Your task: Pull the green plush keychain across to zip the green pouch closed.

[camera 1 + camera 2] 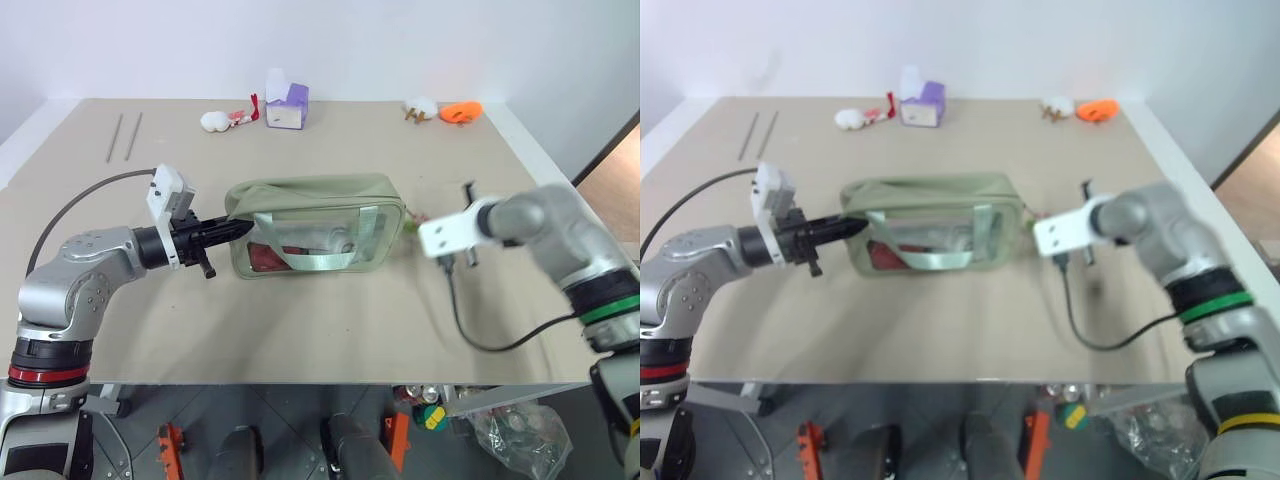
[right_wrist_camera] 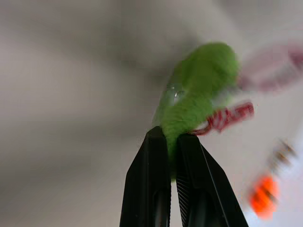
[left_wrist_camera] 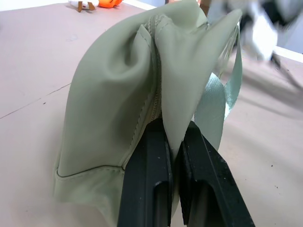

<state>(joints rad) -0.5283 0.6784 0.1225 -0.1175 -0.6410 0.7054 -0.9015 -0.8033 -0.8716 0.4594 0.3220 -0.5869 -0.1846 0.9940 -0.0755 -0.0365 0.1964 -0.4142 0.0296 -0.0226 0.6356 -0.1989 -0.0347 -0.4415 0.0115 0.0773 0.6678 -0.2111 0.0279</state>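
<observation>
Pouch — the green pouch (image 1: pixel 316 226) lies on its side mid-table (image 1: pixel 300 330), clear window and webbing strap (image 1: pixel 330 260) facing the robot, a red item visible inside. Left arm comes in from the left, forearm about level, gripper pointing toward the pouch's left end. Left gripper (image 3: pixel 173 142) has its two black fingers pressed together on a fold of the pouch fabric at that end seam. Right arm reaches in from the right, elbow out, wrist angled down toward the pouch's right end. Right gripper (image 2: pixel 171 135) is clamped on the green plush keychain (image 2: pixel 199 90) — fuzzy lime body, red-and-white ribbon beside it. In the head view the keychain sits just off the pouch's right end. No legible writing on the pouch or on the purple box (image 1: pixel 287 106) at the table's far edge.
</observation>
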